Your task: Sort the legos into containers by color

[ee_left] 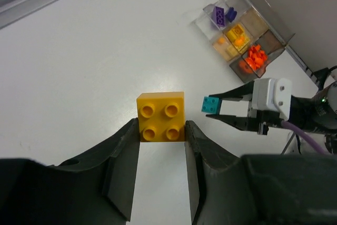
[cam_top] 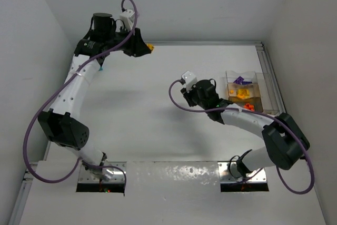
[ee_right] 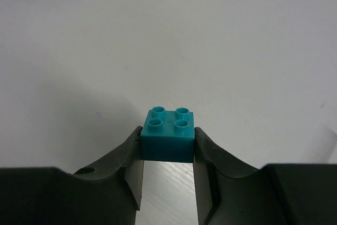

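Teal brick (ee_right: 167, 138) clamped in jaws of right gripper (ee_right: 168, 142); yellow brick (ee_left: 161, 117) in jaws of left gripper (ee_left: 162, 133); shallow tip holds could slip before containers (cam_top: 266, 90) at three o'clock.

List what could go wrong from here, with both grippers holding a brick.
1. The left gripper and right gripper pinch the yellow brick and teal brick only at their fingertips, so either might slip in transit.
2. The containers are small adjoining compartments, so a released brick could land among the wrong colour.
3. Both grippers probably head for the same containers and could collide there.
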Controlling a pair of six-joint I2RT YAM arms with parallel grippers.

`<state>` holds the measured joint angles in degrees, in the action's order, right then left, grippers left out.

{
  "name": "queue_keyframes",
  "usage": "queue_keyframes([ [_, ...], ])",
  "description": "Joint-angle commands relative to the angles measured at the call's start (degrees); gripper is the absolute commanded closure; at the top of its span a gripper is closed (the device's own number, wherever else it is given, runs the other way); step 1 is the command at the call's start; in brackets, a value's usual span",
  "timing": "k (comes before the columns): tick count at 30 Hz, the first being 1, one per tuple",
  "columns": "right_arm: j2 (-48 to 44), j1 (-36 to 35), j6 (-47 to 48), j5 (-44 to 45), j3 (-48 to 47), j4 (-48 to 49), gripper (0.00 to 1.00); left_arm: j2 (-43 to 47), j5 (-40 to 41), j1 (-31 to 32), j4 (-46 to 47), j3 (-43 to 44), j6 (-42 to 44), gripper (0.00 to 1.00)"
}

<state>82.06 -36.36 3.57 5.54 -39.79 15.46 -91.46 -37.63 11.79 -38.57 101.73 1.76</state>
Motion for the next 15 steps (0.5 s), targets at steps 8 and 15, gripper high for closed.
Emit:
queue_keyframes([
  [8, 0.63, 17.09, -23.13, 21.69, -23.54, -29.53, 1.00, 3.48, 4.83, -0.01, 0.95, -7.76, -0.35, 1.00],
  [15, 8.29, 33.27, -49.42, 28.20, -31.94, -41.23, 1.00, 6.38, 10.47, -0.01, 1.04, -13.31, 0.26, 1.00],
])
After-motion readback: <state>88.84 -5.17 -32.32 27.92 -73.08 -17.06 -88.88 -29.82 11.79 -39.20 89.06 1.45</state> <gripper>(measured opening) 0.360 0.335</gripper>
